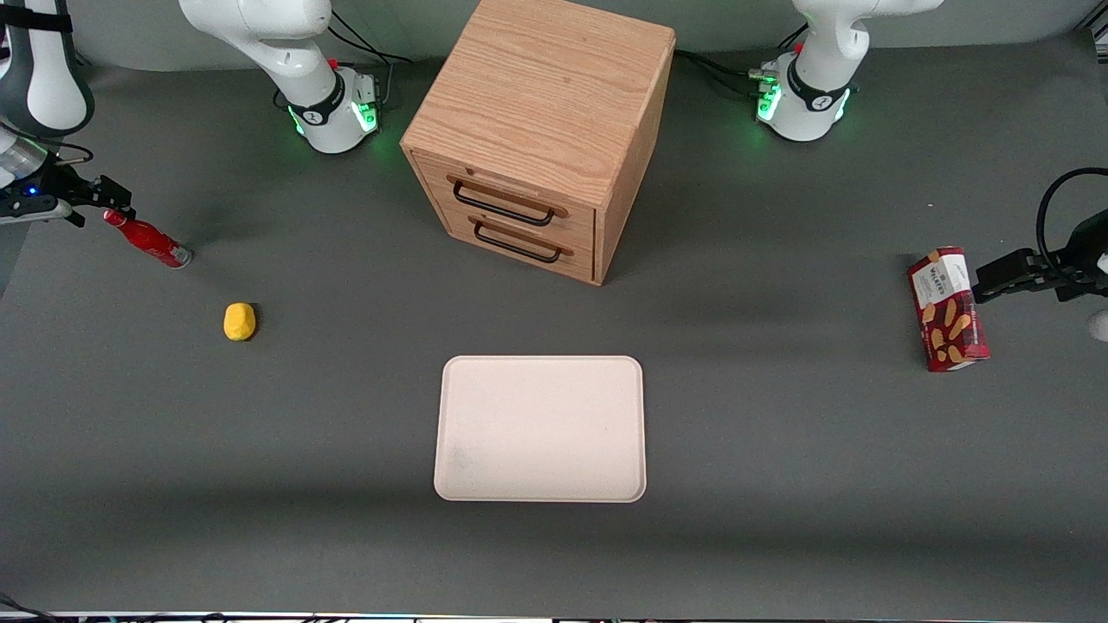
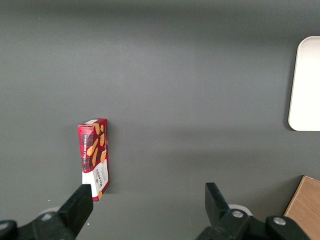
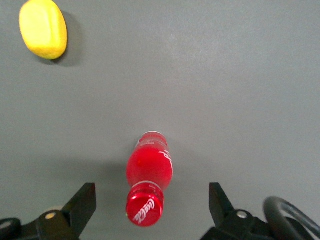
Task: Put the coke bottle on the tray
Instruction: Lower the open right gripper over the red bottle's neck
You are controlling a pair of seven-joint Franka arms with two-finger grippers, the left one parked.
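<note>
Black fingers (image 3: 85, 205) of the right arm's gripper (image 3: 151, 192) stand wide apart in the right wrist view and hold nothing. Between them, touching neither, is the round red cap of the small slim red coke bottle (image 3: 149, 167). Its white script shows on the cap and down the body, and its silvery base points away from the gripper. The bottle rests on the dark grey table (image 1: 779, 260); whether it stands upright, leans or lies on its side cannot be told.

For directions, take a clock face laid on the table as the front camera sees it, with twelve pointing away from that camera. In the front view the gripper (image 1: 111, 201) sits at the working arm's end of the table, just at ten o'clock of the coke bottle (image 1: 149, 240), at its cap end. A small yellow lemon-shaped lump (image 1: 240, 321) lies near the bottle at about four to five o'clock, apart from it; the wrist view shows the same yellow lump (image 3: 43, 28) alone on the grey surface.

Well apart from the bottle, at about four o'clock, lies the flat cream-pink rectangular tray (image 1: 541, 428) with rounded corners and nothing on it. At twelve o'clock of the tray stands a light wooden two-drawer cabinet (image 1: 537, 112) with dark handles. Toward the parked arm's end, between two and three o'clock of the tray, stands a red biscuit box (image 1: 948, 310).
</note>
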